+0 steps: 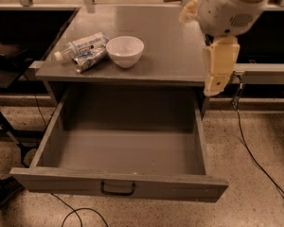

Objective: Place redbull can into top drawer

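Observation:
The redbull can (90,59) lies on its side at the left of the grey cabinet top, touching a clear plastic bottle (81,45) that lies just behind it. The top drawer (118,186) is pulled wide open and holds nothing; its dark pull handle (117,189) is at the centre of the front panel. My gripper (218,69) hangs from the white arm over the right edge of the cabinet top, far to the right of the can and holding nothing that I can see.
A white bowl (125,50) stands right of the can and bottle. The cabinet top (170,41) is grey. Black cables (248,145) run over the speckled floor at the right. Dark shelving (19,37) stands to the left.

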Controlling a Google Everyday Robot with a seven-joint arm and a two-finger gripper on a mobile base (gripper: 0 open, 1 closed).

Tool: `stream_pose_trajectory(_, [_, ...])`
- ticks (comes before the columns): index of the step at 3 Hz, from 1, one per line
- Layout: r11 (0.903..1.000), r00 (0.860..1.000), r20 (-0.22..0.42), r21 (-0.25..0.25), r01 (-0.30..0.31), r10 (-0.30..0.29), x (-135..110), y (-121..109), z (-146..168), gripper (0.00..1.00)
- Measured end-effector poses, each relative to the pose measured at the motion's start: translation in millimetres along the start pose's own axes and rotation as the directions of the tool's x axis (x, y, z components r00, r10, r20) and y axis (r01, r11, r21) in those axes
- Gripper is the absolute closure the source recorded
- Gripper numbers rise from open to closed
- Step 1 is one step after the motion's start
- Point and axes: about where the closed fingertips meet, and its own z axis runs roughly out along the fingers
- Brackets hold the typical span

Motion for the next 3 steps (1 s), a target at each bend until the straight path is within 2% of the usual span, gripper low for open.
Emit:
stream_pose_trajectory(1, [0.9575, 0.958, 0.011, -0.027, 0.287, -0.287, -57, -21, 11, 0.00])
stream_pose_trajectory(2, [0.8354, 0.837, 0.027, -0.044, 0.548, -0.547, -128, -38, 33, 0.00])
stream_pose_trajectory(3, [0.8337, 0.834, 0.027, -0.025, 0.552, -0.551, -132, -41, 31, 0.00])
